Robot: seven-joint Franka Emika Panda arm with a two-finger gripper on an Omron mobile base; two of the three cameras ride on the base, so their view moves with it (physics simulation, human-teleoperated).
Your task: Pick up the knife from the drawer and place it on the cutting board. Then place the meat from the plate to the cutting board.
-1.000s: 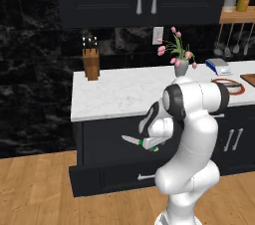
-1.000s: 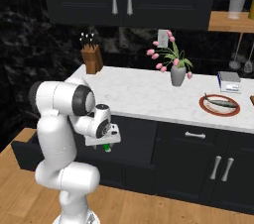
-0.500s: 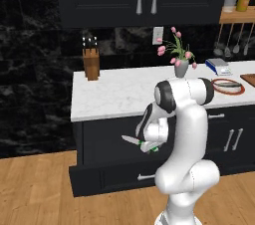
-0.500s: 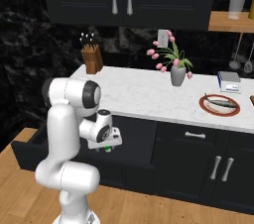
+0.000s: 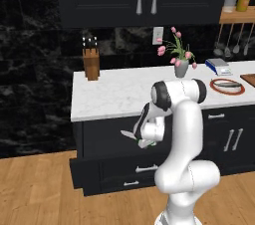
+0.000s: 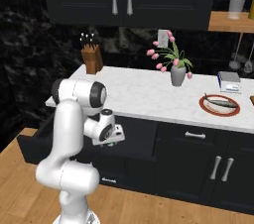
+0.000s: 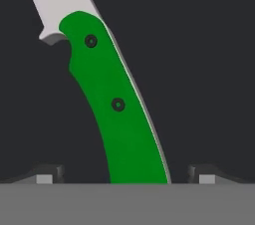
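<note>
One knife (image 7: 117,104), green-handled, sits between the wide-spread fingertips (image 7: 47,173) of the gripper (image 5: 141,139), inside the open drawer (image 5: 99,169). The fingertips do not touch the handle. The meat (image 6: 222,102) lies on the plate (image 6: 204,105) near the worktop's right end.

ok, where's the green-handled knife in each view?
Left base view: small silver-bladed knife with a bright green handle, just left of centre, below the white marble counter.
Right base view: green sliver, lower left of centre.
Hand view: centre, blade toward the upper left.
Shared landmark, both base views: wooden knife block.
</note>
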